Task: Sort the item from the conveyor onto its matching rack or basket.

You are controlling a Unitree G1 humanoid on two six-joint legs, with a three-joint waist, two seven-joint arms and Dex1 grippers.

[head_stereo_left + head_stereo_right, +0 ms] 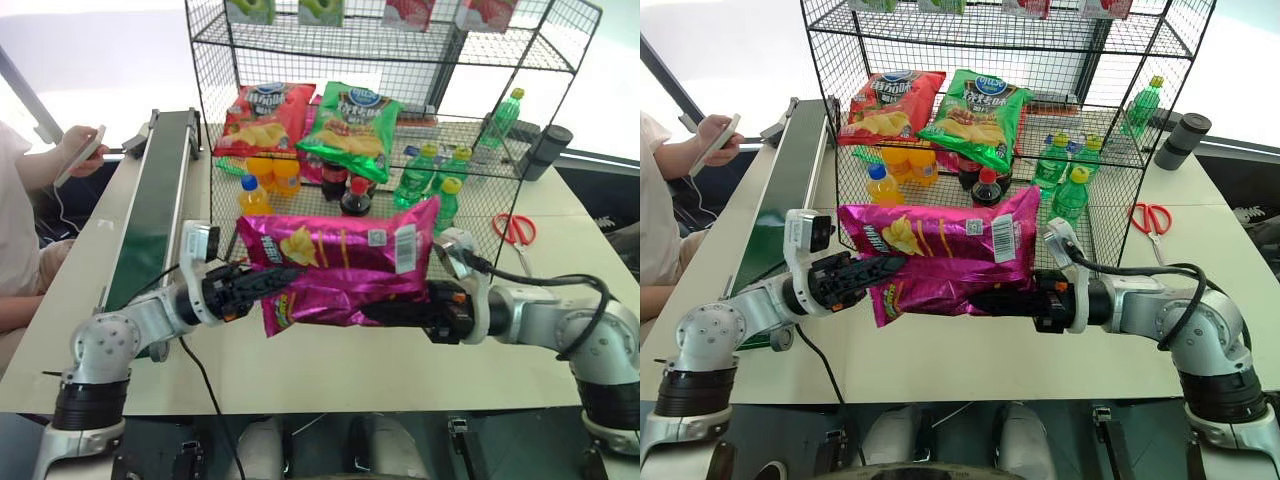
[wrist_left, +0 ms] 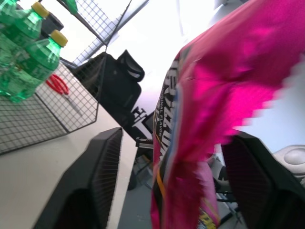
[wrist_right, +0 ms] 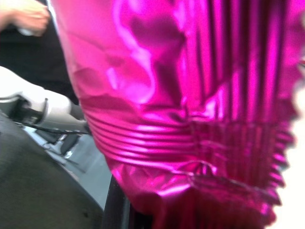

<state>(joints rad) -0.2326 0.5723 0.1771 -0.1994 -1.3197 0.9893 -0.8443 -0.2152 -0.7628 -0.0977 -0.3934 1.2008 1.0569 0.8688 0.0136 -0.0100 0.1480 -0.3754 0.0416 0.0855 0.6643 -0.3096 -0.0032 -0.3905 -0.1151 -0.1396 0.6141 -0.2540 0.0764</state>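
Pink chip bag (image 1: 340,268) hangs in the air between both grippers, over the table (image 1: 330,375), just in front of the rack (image 1: 400,120). Right gripper (image 1: 385,312) is clamped on the bag's lower right edge. Left gripper (image 1: 268,280) sits at the bag's left end with its fingers (image 2: 97,174) spread wide, the crimped bag edge between them, not pinched. Conveyor (image 1: 155,200) runs along the left. In the rack: red bag (image 1: 262,112), green bag (image 1: 352,118), bottles (image 1: 425,175). Scissors (image 1: 513,228) lie right of it.

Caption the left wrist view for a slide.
Left gripper open around the magenta chip bag, green bottles behind.
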